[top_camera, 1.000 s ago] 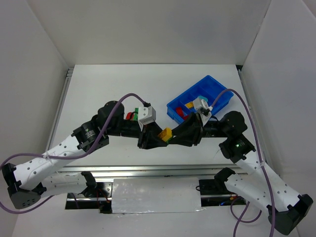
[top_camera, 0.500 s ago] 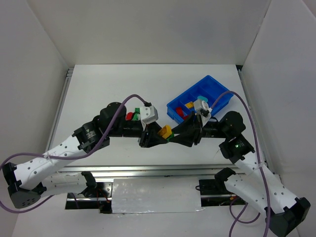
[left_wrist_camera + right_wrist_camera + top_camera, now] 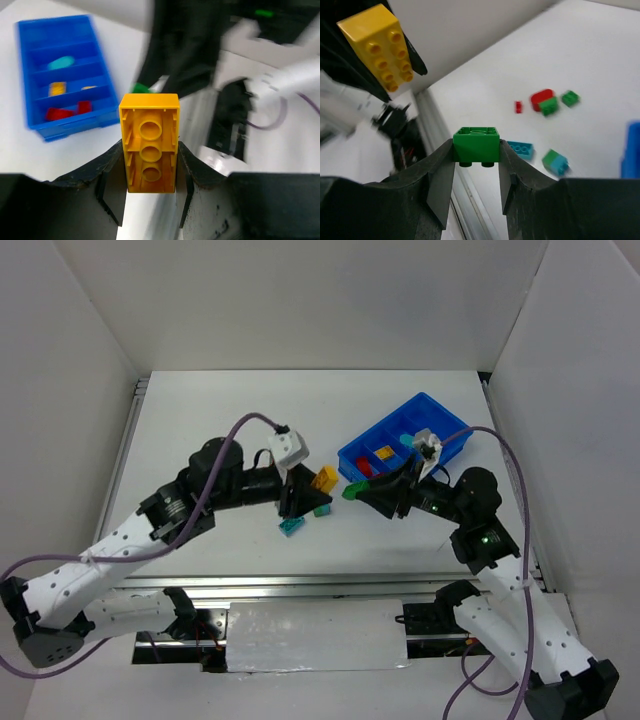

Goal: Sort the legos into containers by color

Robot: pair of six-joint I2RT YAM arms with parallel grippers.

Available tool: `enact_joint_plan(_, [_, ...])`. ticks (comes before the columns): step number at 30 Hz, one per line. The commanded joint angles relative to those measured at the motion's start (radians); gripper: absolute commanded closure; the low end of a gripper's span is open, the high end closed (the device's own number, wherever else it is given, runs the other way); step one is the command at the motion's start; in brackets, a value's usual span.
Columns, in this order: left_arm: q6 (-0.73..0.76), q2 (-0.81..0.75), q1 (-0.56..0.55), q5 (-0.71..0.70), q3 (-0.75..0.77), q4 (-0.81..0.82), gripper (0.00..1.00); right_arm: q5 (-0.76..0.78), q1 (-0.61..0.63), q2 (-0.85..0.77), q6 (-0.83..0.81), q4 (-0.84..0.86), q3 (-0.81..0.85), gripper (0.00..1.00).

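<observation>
White walls box in a white tabletop (image 3: 200,410). Clear of it, near the middle, two bricks hang close together but apart. The yellow brick (image 3: 149,142), long and two studs wide, is clamped by its long sides in the left pincer (image 3: 150,155), with its hollow underside turned to the wrist camera. The green brick (image 3: 476,143), small and squarish, is pinched between the fingers of the right pincer (image 3: 476,150).

Just beyond the right pincer, on the right of the tabletop, sits the blue tray (image 3: 450,412). The left wrist view shows a teal brick (image 3: 61,62) in one compartment, two yellow pieces (image 3: 57,88) in the next, and red bricks (image 3: 59,113) in the end compartment.

Loose bricks lie on the tabletop below the left arm. These are a red one (image 3: 541,97) touching a green one (image 3: 549,106), another green (image 3: 570,97) beside them, a tiny red piece (image 3: 518,106), a teal brick (image 3: 520,149) and a green-and-teal pair (image 3: 555,161).
</observation>
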Motion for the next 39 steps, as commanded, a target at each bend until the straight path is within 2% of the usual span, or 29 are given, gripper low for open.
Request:
enact_joint_plan(1, [-0.092, 0.138, 0.085, -0.167, 0.1, 0.034, 1.0, 0.446, -0.014, -0.072, 0.074, -0.132, 0.077, 1.0])
enact_joint_plan(2, [-0.112, 0.174, 0.104, -0.227, 0.125, 0.035, 1.0, 0.565, -0.014, -0.088, 0.148, -0.247, 0.103, 1.0])
enact_joint_plan(3, [-0.152, 0.263, 0.139, -0.247, 0.189, 0.029, 1.0, 0.842, -0.014, -0.092, 0.211, -0.321, 0.164, 1.0])
enact_joint_plan(4, [-0.163, 0.317, 0.148, -0.25, 0.229, 0.023, 1.0, 0.957, -0.014, -0.093, 0.263, -0.404, 0.193, 1.0])
enact_joint_plan(5, [-0.168, 0.37, 0.154, -0.246, 0.272, 0.011, 1.0, 1.032, -0.014, -0.098, 0.328, -0.529, 0.224, 1.0])
enact_joint_plan(6, [-0.165, 0.494, 0.156, -0.235, 0.329, -0.005, 1.0, 1.124, -0.015, -0.104, 0.343, -0.571, 0.265, 1.0])
enact_joint_plan(7, [-0.165, 0.567, 0.153, -0.233, 0.457, -0.029, 1.0, 1.161, -0.012, -0.115, 0.359, -0.608, 0.278, 1.0])
enact_joint_plan(8, [-0.166, 0.633, 0.153, -0.226, 0.522, -0.086, 1.0, 1.201, -0.014, -0.144, 0.392, -0.668, 0.293, 1.0])
enact_joint_plan(9, [-0.165, 0.762, 0.152, -0.198, 0.591, -0.107, 1.0, 1.261, -0.015, -0.164, 0.399, -0.687, 0.311, 1.0])
enact_joint_plan(10, [-0.159, 0.824, 0.148, -0.191, 0.705, -0.123, 1.0, 1.286, -0.014, -0.185, 0.405, -0.702, 0.319, 1.0])
enact_joint_plan(11, [-0.157, 0.877, 0.145, -0.186, 0.754, -0.13, 1.0, 1.306, -0.017, -0.22, 0.408, -0.725, 0.328, 1.0])
enact_joint_plan(12, [-0.157, 0.976, 0.145, -0.168, 0.801, -0.131, 1.0, 1.323, -0.017, -0.234, 0.406, -0.737, 0.351, 1.0])
enact_joint_plan(13, [-0.156, 1.024, 0.144, -0.155, 0.888, -0.132, 1.0, 1.344, -0.015, -0.245, 0.4, -0.753, 0.365, 1.0])
enact_joint_plan(16, [-0.134, 1.165, 0.133, -0.152, 0.99, -0.114, 1.0, 1.325, -0.017, -0.268, 0.379, -0.785, 0.405, 1.0])
enact_joint_plan(20, [-0.128, 1.264, 0.132, -0.148, 0.98, 0.006, 1.0, 1.279, -0.017, -0.28, 0.36, -0.807, 0.427, 1.0])
enact_joint_plan(24, [-0.14, 1.317, 0.13, -0.106, 0.964, 0.138, 0.91, 1.237, -0.017, -0.294, 0.348, -0.793, 0.413, 1.0])
enact_joint_plan(28, [-0.148, 1.397, 0.13, -0.097, 1.044, 0.13, 0.88, 1.208, -0.017, -0.3, 0.341, -0.793, 0.404, 1.0])
enact_joint_plan(31, [-0.157, 1.425, 0.13, -0.118, 1.052, 0.147, 0.73, 1.208, -0.017, -0.309, 0.336, -0.79, 0.391, 1.0])
enact_joint_plan(32, [-0.16, 1.429, 0.133, -0.121, 1.049, 0.153, 0.63, 1.206, -0.017, -0.313, 0.334, -0.787, 0.387, 1.0])
enact_joint_plan(35, [-0.166, 1.439, 0.138, -0.134, 1.026, 0.182, 0.43, 1.199, -0.017, -0.319, 0.331, -0.787, 0.384, 1.0])
enact_joint_plan(37, [-0.175, 1.452, 0.144, -0.131, 1.027, 0.192, 0.34, 1.197, -0.017, -0.319, 0.33, -0.788, 0.382, 1.0])
enact_joint_plan(39, [-0.188, 1.459, 0.15, -0.12, 1.033, 0.193, 0.29, 1.202, -0.017, -0.32, 0.327, -0.787, 0.381, 1.0])
